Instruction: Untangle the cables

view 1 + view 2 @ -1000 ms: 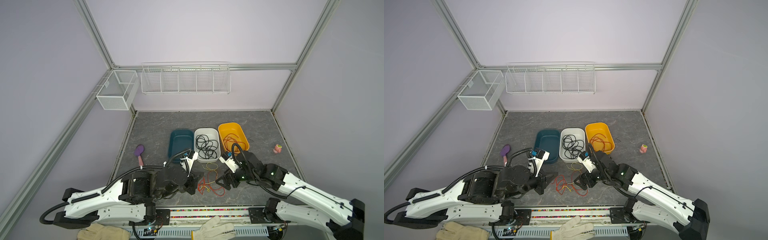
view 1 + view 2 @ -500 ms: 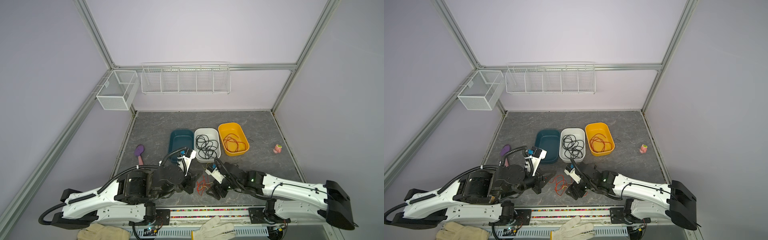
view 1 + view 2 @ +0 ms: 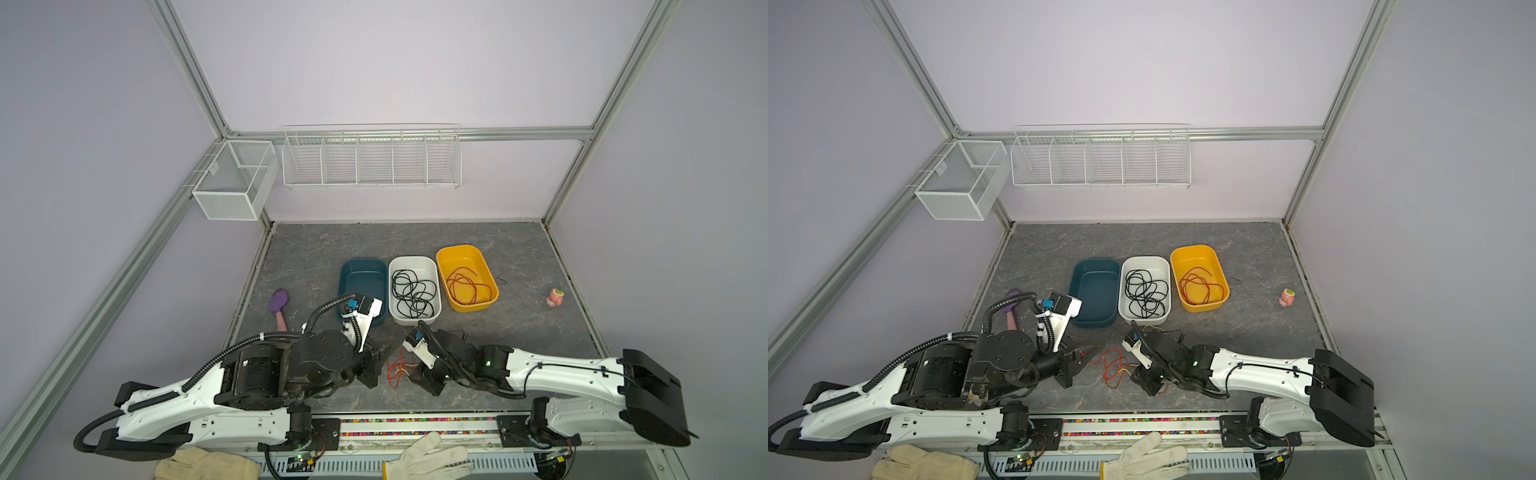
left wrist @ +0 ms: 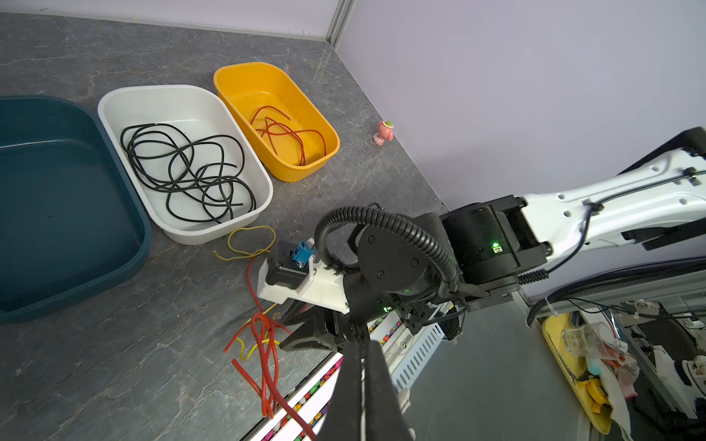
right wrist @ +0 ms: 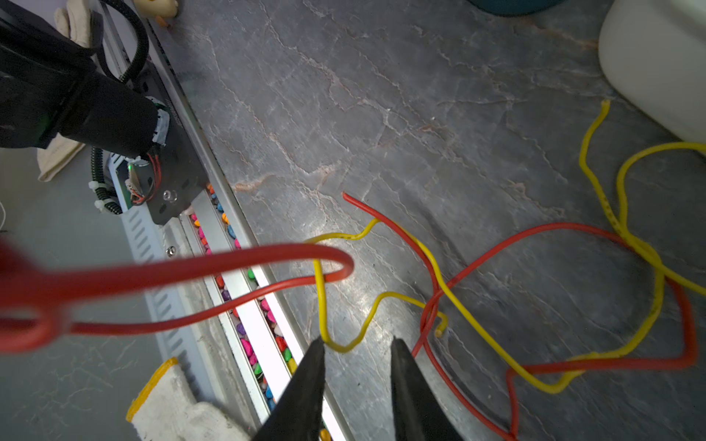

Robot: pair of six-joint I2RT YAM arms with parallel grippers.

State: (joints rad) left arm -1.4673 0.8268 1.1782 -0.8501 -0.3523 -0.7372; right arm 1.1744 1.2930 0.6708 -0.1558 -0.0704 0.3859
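Near three tubs, the left end effector is closed; the right wrist view, not the top views, shows the right end effector parted at a yellow cable.

The grey, marble-patterned table carries three oblong plastic tubs side by side: a dark teal tub, a white tub in the middle, and a yellow tub. A purple brush with a pink handle lies near its left edge, and a small pink figurine near its right. Tangled thin red and yellow cables lie by its front edge.
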